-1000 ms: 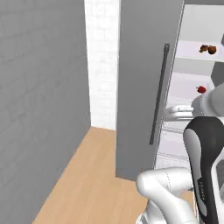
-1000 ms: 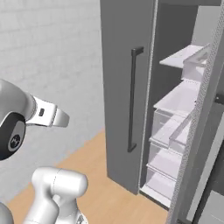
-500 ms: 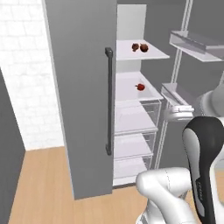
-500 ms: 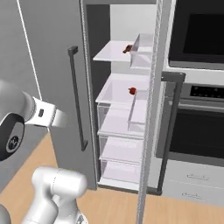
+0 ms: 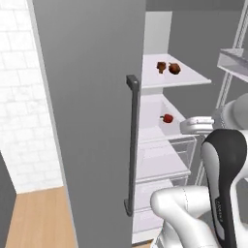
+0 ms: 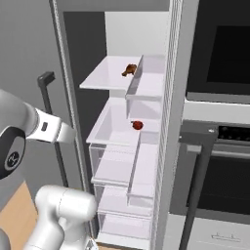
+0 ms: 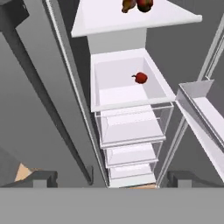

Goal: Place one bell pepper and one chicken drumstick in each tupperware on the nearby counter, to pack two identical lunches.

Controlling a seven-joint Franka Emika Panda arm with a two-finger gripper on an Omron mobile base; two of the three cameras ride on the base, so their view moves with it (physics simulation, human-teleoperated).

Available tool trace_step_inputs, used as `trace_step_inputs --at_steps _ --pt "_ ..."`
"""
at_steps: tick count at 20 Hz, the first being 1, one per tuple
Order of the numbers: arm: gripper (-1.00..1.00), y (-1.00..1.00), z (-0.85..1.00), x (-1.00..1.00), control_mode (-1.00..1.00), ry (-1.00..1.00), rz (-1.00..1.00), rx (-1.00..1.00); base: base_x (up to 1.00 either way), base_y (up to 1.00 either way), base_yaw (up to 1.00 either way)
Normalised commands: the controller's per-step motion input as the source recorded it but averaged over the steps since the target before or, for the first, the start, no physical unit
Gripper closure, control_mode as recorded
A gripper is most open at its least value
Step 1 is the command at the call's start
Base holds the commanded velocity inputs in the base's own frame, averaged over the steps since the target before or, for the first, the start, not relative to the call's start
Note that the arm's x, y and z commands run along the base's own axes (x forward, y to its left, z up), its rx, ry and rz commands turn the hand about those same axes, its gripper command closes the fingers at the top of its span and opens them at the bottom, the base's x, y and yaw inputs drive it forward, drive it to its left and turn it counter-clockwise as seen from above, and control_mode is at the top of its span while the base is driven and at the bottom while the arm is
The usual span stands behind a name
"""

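Fridge interior (image 7: 127, 94), white and open, stands between a tall grey door with a dark bar handle (image 5: 131, 145) and a black built-in oven (image 6: 219, 141). Two brown chicken drumsticks (image 5: 168, 67) lie near the top shelf's front edge; a small red bell pepper (image 7: 141, 78) sits mid-shelf below. The dark two-finger gripper (image 7: 111, 178) has its fingers spread wide, holding nothing.

Two brown drumsticks (image 7: 136, 5) cut by the hand view's top edge — shapes merging, bell pepper (image 7: 140, 78) mid-frame small — stem barely readable, fridge door (image 5: 92, 111) hiding the shelves' left part in the left base view.
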Motion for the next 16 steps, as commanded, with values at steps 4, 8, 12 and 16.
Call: trace_step_inputs --at_steps 4,8,12,16 --pt "-1.0 0.0 0.0 0.0 1.0 0.0 0.0 0.0 0.8 -0.11 -0.09" --pt "-1.0 0.0 0.0 0.0 1.0 0.0 0.0 0.0 0.77 -0.17 -0.13" --pt "-1.0 -0.07 0.43 0.03 -1.0 0.01 -0.03 0.03 0.0 0.0 0.0" --pt "-1.0 -0.18 0.71 0.0 -1.0 0.0 -0.06 0.01 0.0 0.0 0.0"
